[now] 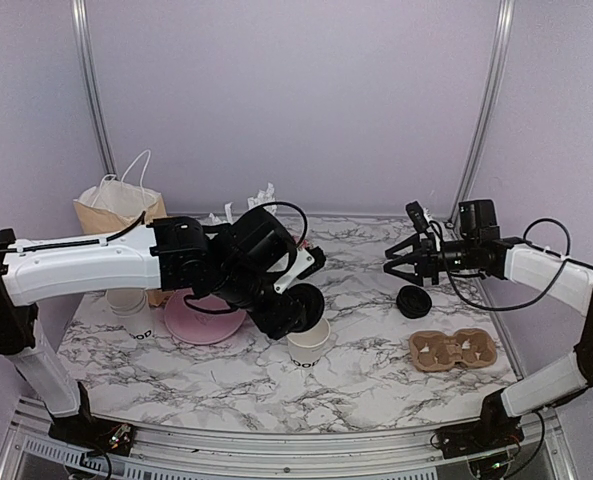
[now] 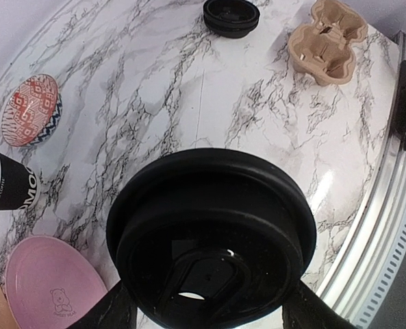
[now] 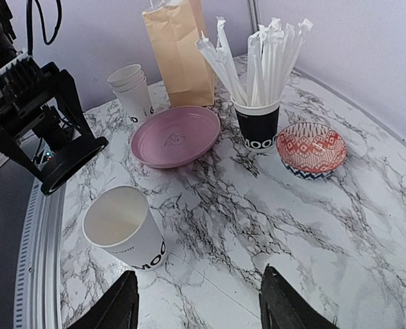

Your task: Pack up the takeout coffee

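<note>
The takeout coffee cup (image 1: 309, 343) is a white paper cup with black lettering, standing open-topped at the table's middle (image 3: 124, 226). Its round black lid (image 2: 213, 226) sits between the fingers of my left gripper (image 1: 294, 303), which is shut on it. The lid (image 3: 69, 161) hangs tilted in the air, slightly above and to the left of the cup, not touching it. In the left wrist view the lid hides the cup. My right gripper (image 1: 396, 262) hovers open and empty at the right (image 3: 199, 312).
A second black lid (image 1: 413, 300) lies under the right gripper, with a cardboard cup carrier (image 1: 453, 348) nearer the front. At the left are a pink plate (image 1: 204, 318), stacked white cups (image 3: 133, 89), a paper bag (image 1: 116, 210), a black cup of straws (image 3: 257, 123) and a red patterned bowl (image 3: 311, 149).
</note>
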Action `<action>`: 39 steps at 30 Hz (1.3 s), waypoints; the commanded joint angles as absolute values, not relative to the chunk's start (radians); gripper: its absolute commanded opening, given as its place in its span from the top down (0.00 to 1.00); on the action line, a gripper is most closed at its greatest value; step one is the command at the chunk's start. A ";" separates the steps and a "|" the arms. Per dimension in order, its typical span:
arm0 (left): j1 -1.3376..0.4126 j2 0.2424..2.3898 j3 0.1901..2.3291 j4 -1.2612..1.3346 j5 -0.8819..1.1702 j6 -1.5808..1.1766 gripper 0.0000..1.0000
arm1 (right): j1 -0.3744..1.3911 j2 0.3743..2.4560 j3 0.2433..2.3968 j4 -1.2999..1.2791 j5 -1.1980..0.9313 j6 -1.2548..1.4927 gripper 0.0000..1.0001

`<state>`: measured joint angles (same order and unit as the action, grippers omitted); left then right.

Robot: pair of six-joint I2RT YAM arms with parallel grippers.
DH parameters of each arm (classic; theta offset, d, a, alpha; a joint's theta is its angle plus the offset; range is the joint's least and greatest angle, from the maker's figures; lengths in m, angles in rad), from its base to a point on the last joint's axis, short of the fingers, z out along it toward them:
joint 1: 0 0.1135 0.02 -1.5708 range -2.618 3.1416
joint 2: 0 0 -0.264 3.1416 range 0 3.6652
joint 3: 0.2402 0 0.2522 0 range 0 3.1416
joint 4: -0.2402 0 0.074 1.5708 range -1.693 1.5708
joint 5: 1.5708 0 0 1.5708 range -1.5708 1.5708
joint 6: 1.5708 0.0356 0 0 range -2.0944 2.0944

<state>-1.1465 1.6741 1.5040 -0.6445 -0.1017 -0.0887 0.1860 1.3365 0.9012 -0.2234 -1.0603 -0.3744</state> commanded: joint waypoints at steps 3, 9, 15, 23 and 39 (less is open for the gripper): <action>-1.145 1.779 1.573 -0.764 -0.093 -0.104 0.31 | 0.189 1.361 0.878 -0.207 -1.076 -0.425 0.42; -1.145 1.833 1.620 -0.769 -0.099 -0.091 0.30 | 0.189 1.372 0.886 -0.241 -1.082 -0.459 0.42; -1.144 1.861 1.640 -0.772 -0.107 -0.084 0.30 | 0.189 1.385 0.894 -0.265 -1.094 -0.478 0.43; -1.143 1.886 1.658 -0.780 -0.095 -0.079 0.30 | 0.188 1.399 0.903 -0.286 -1.098 -0.497 0.43; -1.143 1.949 1.691 -0.793 -0.082 -0.071 0.27 | 0.190 1.401 0.905 -0.297 -1.098 -0.497 0.42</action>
